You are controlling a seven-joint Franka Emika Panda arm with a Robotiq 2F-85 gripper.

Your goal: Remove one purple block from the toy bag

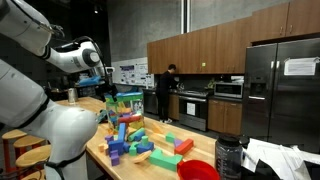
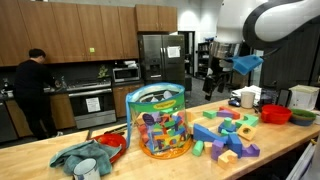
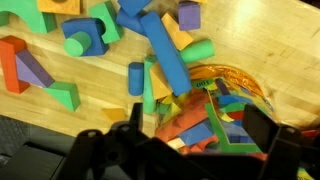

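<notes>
- Above the light wooden counter, the black two-fingered gripper hangs with its jaws spread wide. Nothing is pinched between them, and they seem to touch nothing.
- Straight beneath them in the wrist view is the round clear plastic toy bag. In both exterior views it stands upright on the counter, its teal-green rim uppermost.
- The gripper's dark body cuts off the bottom of the wrist view and covers part of the bag. The blocks inside are a jumble, and purple ones can be made out in the second exterior view.
- Counted: one bag and one person in dark clothes.
- One red plastic bowl sits at the counter's end. A second red dish lies beside the crumpled grey-blue cloth.
- Among the scattered colourful foam blocks, the wrist view shows at least two loose purple pieces.
</notes>
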